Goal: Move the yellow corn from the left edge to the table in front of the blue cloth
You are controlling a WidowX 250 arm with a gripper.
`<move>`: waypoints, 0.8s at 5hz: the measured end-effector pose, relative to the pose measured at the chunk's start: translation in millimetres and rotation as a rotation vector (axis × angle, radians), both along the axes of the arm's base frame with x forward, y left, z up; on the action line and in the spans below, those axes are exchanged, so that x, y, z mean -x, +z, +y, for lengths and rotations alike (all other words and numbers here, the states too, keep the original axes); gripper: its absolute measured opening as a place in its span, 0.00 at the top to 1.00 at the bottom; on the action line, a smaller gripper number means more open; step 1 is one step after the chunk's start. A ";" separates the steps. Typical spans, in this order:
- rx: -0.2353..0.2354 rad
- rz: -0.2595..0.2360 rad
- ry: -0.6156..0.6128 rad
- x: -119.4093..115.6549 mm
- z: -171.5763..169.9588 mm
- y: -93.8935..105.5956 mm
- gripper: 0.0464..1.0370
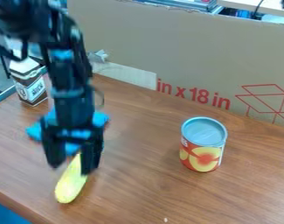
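The black gripper [72, 166] hangs at the left of the table, its two fingers apart and open. Below and partly between them lies a long yellow-green object [70, 186], wider at its near end. The right finger overlaps the upper part of that object; whether they touch I cannot tell. Behind the gripper a crumpled blue cloth [99, 119] is spread on the table, partly hidden by the arm. To the right stands an upright can [203, 144] with a red and yellow fruit label and a metallic top.
A brown and white carton [30, 83] stands at the back left. A large cardboard panel [185, 48] with red print runs along the back of the wooden table [150, 175]. The table's front edge slopes across the lower left corner.
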State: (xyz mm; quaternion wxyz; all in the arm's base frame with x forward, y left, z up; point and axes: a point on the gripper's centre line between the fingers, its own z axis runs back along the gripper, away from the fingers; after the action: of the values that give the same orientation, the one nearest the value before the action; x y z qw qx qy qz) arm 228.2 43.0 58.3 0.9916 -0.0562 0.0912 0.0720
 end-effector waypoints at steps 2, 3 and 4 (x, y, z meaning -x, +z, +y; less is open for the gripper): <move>0.058 -0.317 -0.132 -0.8 16.0 68.7 0.04; -0.001 -0.416 -0.172 0.7 30.3 71.5 0.04; -0.057 -0.358 -0.239 7.1 34.6 68.8 0.04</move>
State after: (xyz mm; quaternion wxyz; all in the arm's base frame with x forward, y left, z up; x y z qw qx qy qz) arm 221.1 77.6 127.1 0.9947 -0.0289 -0.0824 -0.0549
